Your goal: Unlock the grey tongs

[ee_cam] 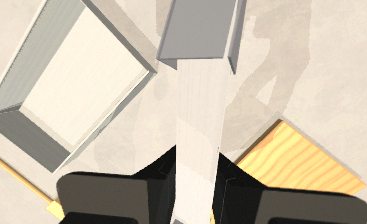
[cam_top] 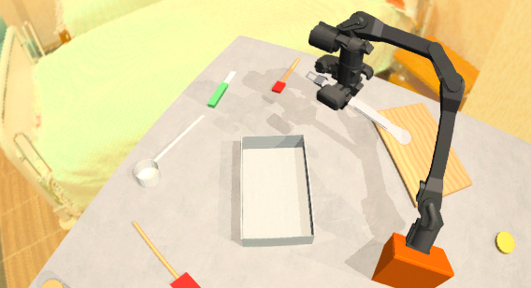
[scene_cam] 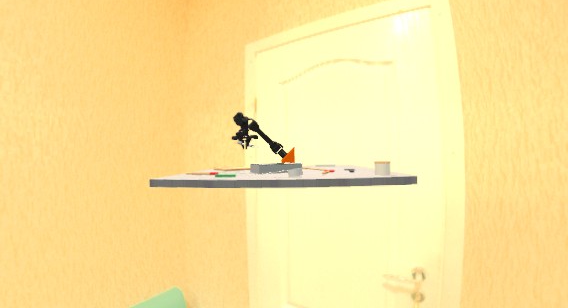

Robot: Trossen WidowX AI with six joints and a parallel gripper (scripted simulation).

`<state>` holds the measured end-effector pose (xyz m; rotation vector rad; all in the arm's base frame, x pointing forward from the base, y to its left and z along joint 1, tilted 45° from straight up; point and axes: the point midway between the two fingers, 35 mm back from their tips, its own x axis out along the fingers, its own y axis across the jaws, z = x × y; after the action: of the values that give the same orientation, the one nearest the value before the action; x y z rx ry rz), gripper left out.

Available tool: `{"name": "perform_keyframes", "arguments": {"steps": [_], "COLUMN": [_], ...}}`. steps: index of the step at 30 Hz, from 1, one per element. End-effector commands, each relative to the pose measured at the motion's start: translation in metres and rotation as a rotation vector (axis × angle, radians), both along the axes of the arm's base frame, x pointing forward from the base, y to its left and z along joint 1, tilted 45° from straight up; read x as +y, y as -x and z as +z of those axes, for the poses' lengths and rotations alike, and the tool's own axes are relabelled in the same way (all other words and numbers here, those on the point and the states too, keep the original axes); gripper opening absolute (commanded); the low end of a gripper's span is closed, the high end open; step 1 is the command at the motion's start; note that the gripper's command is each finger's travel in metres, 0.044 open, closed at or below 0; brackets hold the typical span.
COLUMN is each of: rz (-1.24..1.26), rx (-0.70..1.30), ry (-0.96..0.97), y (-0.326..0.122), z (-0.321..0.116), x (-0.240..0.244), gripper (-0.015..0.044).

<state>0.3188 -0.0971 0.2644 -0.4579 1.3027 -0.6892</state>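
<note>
My gripper (cam_top: 345, 94) (scene_cam: 245, 141) (ee_cam: 193, 146) is shut on the grey tongs (cam_top: 374, 116) (ee_cam: 200, 110) between their ends and holds them in the air, roughly level. The tongs' grey channel-shaped end piece (cam_top: 318, 79) (ee_cam: 200, 30) points away from the robot base. Their pale rounded end (cam_top: 403, 136) appears over the upper left part of the wooden board (cam_top: 430, 162) (ee_cam: 304, 162) in the top view. The arms look close together; whether they are unlocked cannot be told. The roasting tin (cam_top: 276, 241) (scene_cam: 275, 168) (ee_cam: 29, 140) stands on the table with no tongs across it.
The orange base (cam_top: 411, 262) (scene_cam: 288, 156) is near the board. A green-handled tool (cam_top: 218, 95), a red-ended brush (cam_top: 279, 86) and a long-handled cup (cam_top: 147, 173) lie beyond and left of the tin. Another red-ended tool (cam_top: 186, 280) is at the front; a yellow disc (cam_top: 505, 242) is at right.
</note>
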Motion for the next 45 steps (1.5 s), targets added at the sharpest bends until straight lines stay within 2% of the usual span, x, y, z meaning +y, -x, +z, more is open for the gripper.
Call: {"name": "perform_keyframes", "arguments": {"steps": [1, 9, 28, 45], "rz": [-0.016, -0.052, -0.199, -0.301], "rx": [-0.018, -0.032, -0.138, -0.25], "ry": [0.004, -0.025, -0.127, -0.143], "y": [0.01, 0.024, 0.096, 0.165], "z": [0.007, 0.012, 0.032, 0.049], "x": [-0.004, -0.021, -0.078, -0.105], "gripper": [-0.015, -0.015, -0.015, -0.015]}}
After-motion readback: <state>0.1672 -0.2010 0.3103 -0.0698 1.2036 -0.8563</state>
